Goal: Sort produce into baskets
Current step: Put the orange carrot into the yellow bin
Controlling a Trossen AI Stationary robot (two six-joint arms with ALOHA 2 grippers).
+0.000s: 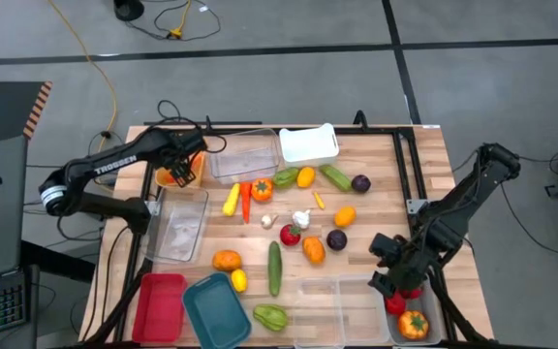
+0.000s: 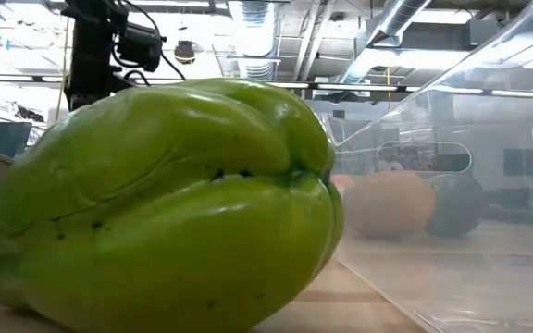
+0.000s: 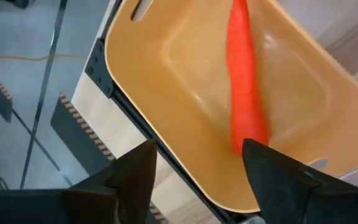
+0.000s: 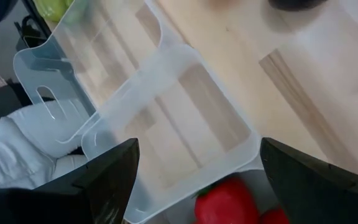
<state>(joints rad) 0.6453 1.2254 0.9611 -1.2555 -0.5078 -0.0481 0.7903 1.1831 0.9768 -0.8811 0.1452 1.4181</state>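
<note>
My left gripper [image 1: 184,167] hangs open over the orange basket [image 3: 185,68] at the table's far left. An orange-red carrot [image 3: 244,81] lies inside the basket, its near end close to one finger [image 3: 278,180]; I cannot tell if they touch. My right gripper [image 1: 390,279] is open and empty above the clear baskets [image 4: 166,118] at the near right. A red pepper [image 4: 225,202] lies in a grey basket below it. Several pieces of produce lie loose on the table's middle, among them a garlic [image 1: 301,219] and a cucumber [image 1: 275,268].
A red basket [image 1: 160,307] and a teal basket [image 1: 216,310] stand at the near left, a white basket [image 1: 308,143] and a clear one [image 1: 243,155] at the far edge, another clear one [image 1: 182,225] at the left. A green pepper [image 2: 155,213] lies by the near clear baskets.
</note>
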